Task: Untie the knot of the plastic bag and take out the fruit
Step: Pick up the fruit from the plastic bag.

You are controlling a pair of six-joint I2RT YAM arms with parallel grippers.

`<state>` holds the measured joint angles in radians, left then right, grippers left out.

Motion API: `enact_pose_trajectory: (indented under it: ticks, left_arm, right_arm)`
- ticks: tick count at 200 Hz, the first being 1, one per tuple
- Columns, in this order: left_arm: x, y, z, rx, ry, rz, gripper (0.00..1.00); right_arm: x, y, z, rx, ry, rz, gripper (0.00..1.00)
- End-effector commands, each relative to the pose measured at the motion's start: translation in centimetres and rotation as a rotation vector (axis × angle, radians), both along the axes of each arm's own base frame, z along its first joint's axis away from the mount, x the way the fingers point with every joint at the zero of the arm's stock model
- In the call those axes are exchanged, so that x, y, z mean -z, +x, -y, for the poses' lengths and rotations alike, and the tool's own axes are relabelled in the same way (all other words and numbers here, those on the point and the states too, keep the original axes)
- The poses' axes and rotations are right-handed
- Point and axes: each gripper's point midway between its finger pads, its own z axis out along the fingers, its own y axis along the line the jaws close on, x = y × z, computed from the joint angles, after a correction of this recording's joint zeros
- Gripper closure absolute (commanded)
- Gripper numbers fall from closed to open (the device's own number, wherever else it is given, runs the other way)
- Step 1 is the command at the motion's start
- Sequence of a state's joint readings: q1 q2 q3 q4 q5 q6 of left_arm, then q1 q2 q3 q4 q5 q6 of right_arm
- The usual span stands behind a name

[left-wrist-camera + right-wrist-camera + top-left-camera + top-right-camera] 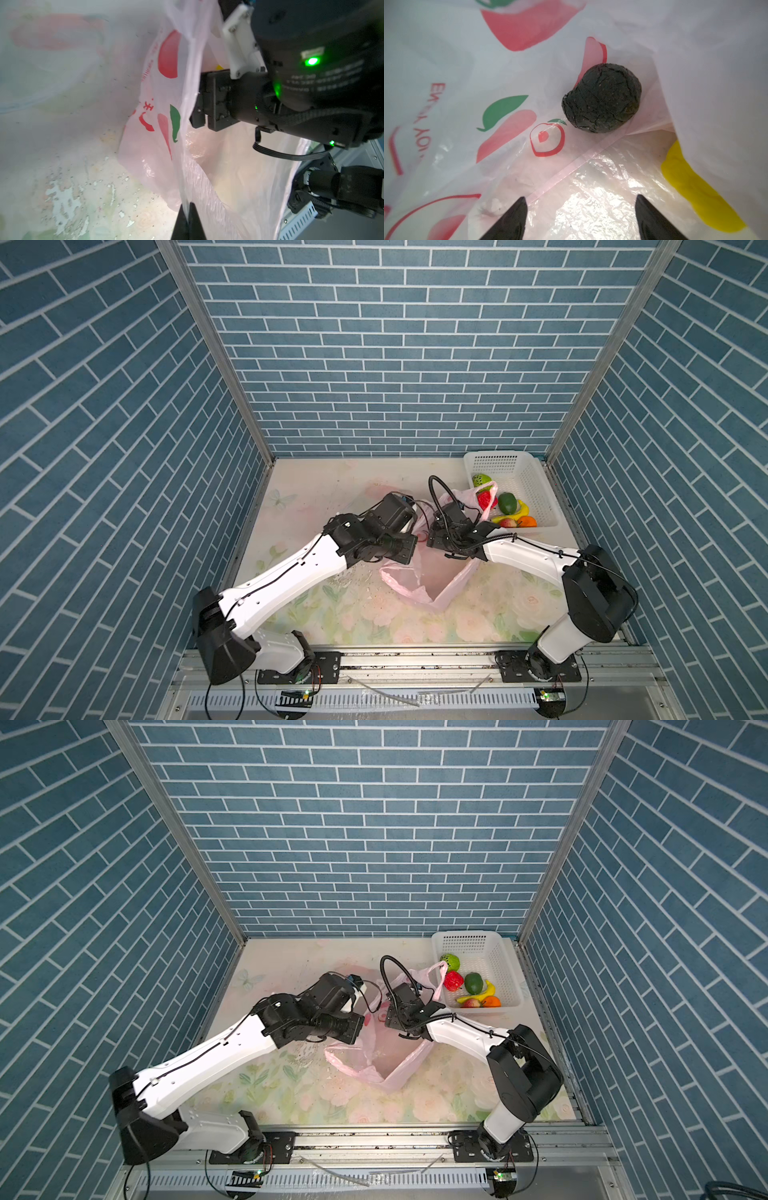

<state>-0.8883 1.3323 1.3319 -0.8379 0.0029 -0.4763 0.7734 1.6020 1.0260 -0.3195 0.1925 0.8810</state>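
In both top views the plastic bag (419,576) lies on the counter (316,489) between the two arms, with its mouth wide. I see no knot on it, so I judge the untying is done and the step in hand is taking out the fruit. At the far right corner stands one white basket (498,456). In it I count six fruits: one green round one (481,480), one strawberry (487,499), one green avocado (507,502), one banana (517,514), one apple (509,523) and one orange (528,521). The tips of both claws are hidden here by the wrists and the film.

In the left wrist view the left claw (188,209) is closed, its tips pinching a thin fold of the bag's wall and holding it up. The other arm reaches into the mouth beside it.

In the right wrist view the right claw (581,199) is spread wide inside the bag and holds nothing. Ahead of it one dark fruit (602,98) rests on the bottom film. One yellow fruit (691,187) lies to the side, half covered by a fold. So two fruits are left in the bag, as far as I can see.

The next move, I think, calls for lowering the open claw around the dark fruit and closing without catching the film.
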Motion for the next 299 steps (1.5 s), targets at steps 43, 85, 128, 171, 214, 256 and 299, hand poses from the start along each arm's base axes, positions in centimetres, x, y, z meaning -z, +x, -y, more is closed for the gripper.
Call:
enact_pose_trajectory:
  ticks: [43,85,128,171,214,256,299]
  left_arm:
    - [-2.0,-0.6,-6.9,-0.212,0.035,0.121,1.0]
    - [-0.7,-3.0,-4.0,-0.133,-0.036,0.098,1.0]
    - [0.7,-4.3,-1.1,-0.118,-0.071,0.114,1.0]
    - [0.9,-4.7,-1.3,-0.147,-0.103,0.162,1.0]
    - [1.3,-6.3,0.9,-0.08,-0.12,0.195,1.0]
    - [1.8,-7.5,1.2,-0.062,-0.145,0.203,1.0]
    - [2.1,-7.9,1.5,-0.039,-0.156,0.194,1.0]
  right_arm:
    - [0.3,-3.9,1.0,-0.175,-0.097,-0.037,0.19]
    - [0.8,-6.5,-0.6,-0.297,-0.124,-0.08,0.19]
    - [-0.2,-8.7,-0.5,-0.29,-0.146,-0.105,0.2]
    - [-0.7,-10.4,1.3,-0.141,-0.051,-0.143,0.21]
    - [-1.2,-5.9,1.9,0.042,-0.034,-0.067,0.21]
    - [-1.2,-0.5,0.1,0.152,0.159,0.068,0.25]
    - [-1.1,2.0,-1.5,0.188,0.22,0.103,0.28]
